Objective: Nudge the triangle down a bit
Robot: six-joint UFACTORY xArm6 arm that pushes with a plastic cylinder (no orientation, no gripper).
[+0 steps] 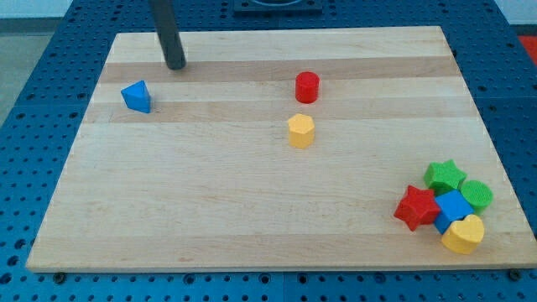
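Observation:
A blue triangle block (137, 96) lies near the view's upper left on the wooden board (252, 210). My tip (175, 65) rests on the board above and to the right of the triangle, a short gap away, not touching it. The rod rises from there out of the view's top.
A red cylinder (307, 86) and a yellow hexagon (300, 131) sit near the middle top. At the lower right a cluster holds a green star (444, 176), a green cylinder (477, 195), a red star (417, 208), a blue cube (454, 208) and a yellow heart (464, 234).

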